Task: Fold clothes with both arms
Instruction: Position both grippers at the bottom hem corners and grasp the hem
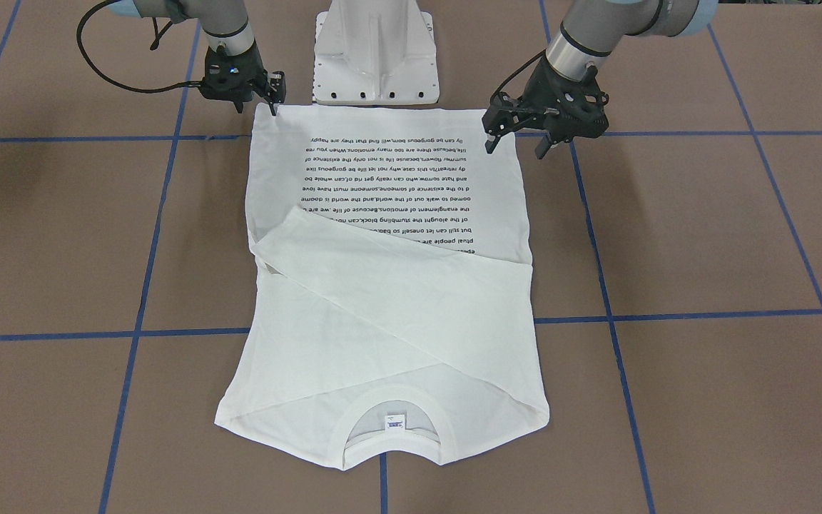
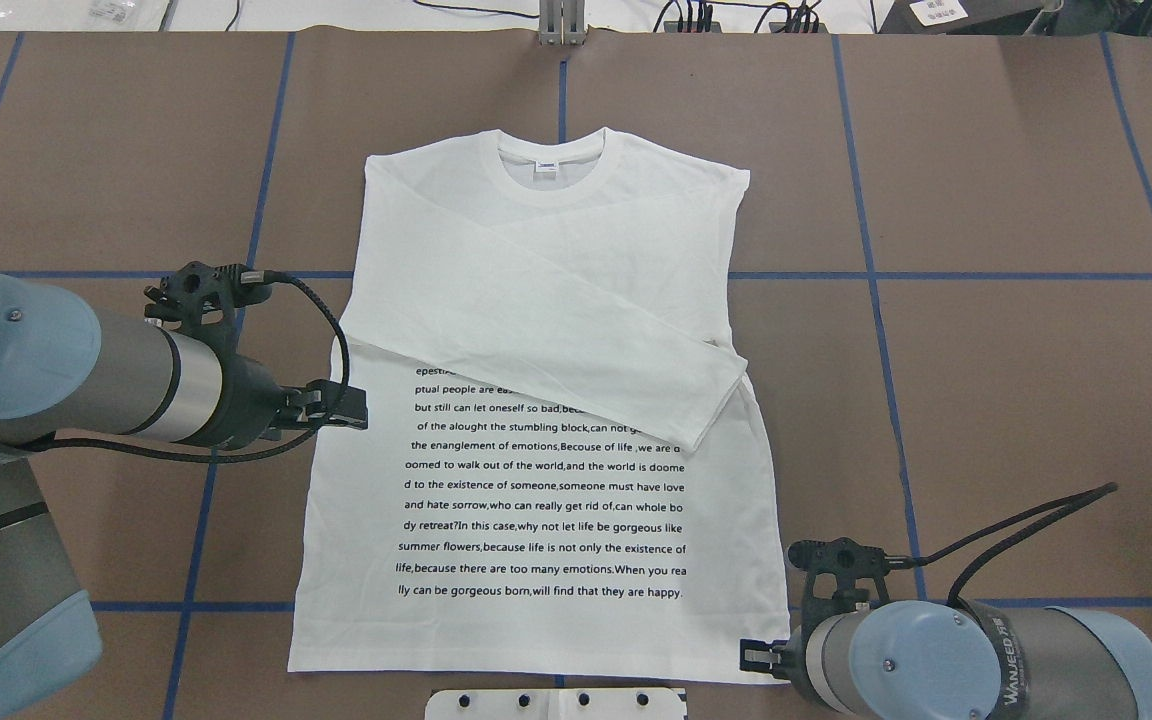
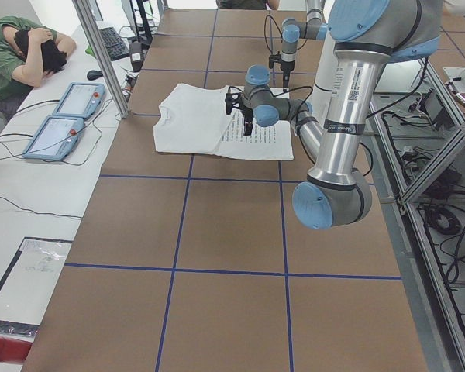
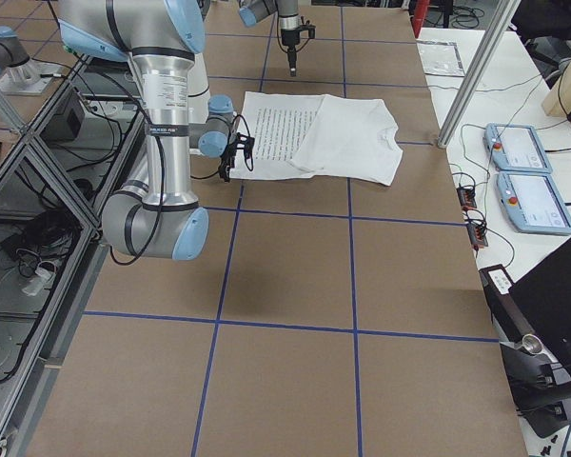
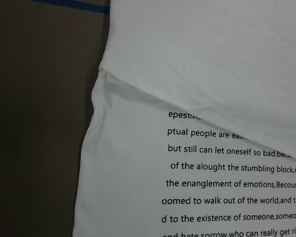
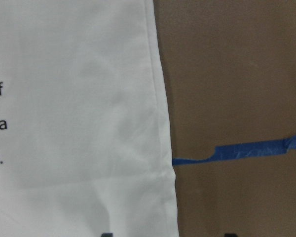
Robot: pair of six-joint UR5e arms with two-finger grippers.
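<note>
The white long-sleeved T-shirt [image 2: 536,480] lies flat on the brown table, black text side up. Both sleeves are folded across its chest, and the collar and neck label [image 2: 547,167] are at the far end. My left gripper [image 2: 348,405] is open and empty, held above the shirt's left side edge near the sleeve fold; it also shows in the front view [image 1: 518,145]. My right gripper [image 2: 751,660] is open at the hem's right corner. In the right wrist view the shirt's side edge [image 6: 163,123] runs between two dark fingertips at the bottom. The left wrist view shows the shirt [image 5: 212,148] but no fingers.
The white pedestal base [image 1: 375,57] stands just behind the hem. Blue tape lines [image 2: 986,275] grid the brown table. A seated person [image 3: 23,50], tablets [image 3: 66,116] and a metal post [image 3: 105,58] are beyond the table's far side.
</note>
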